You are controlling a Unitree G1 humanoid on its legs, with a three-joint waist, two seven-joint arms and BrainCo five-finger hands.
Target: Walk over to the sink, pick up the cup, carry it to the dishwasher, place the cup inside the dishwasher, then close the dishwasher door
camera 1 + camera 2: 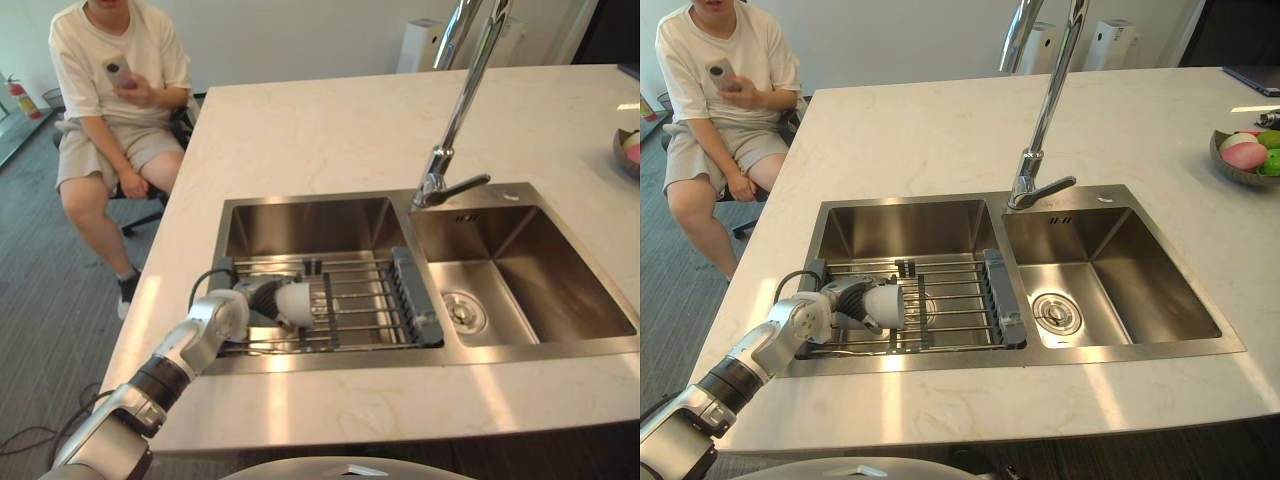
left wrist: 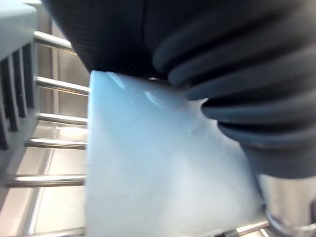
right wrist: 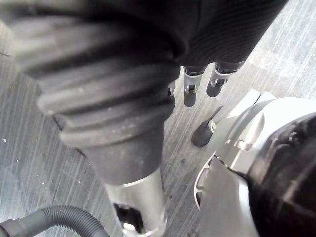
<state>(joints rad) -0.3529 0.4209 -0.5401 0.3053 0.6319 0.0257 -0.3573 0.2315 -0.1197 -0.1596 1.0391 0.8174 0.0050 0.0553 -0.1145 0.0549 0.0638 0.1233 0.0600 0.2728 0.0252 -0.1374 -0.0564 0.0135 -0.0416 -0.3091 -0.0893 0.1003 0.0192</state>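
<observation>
A white cup lies on its side on the wire rack in the sink's left basin. My left hand reaches down into that basin from the near left, its fingers curled round the cup. In the left wrist view the cup sits right up against the hand's dark cover, with rack bars behind it. My right hand hangs at my side over the grey floor, its fingers straight and relaxed, holding nothing.
A tall chrome faucet rises behind the divider between the basins. The right basin has a drain. A fruit bowl stands at the counter's right edge. A person sits at the far left with a phone.
</observation>
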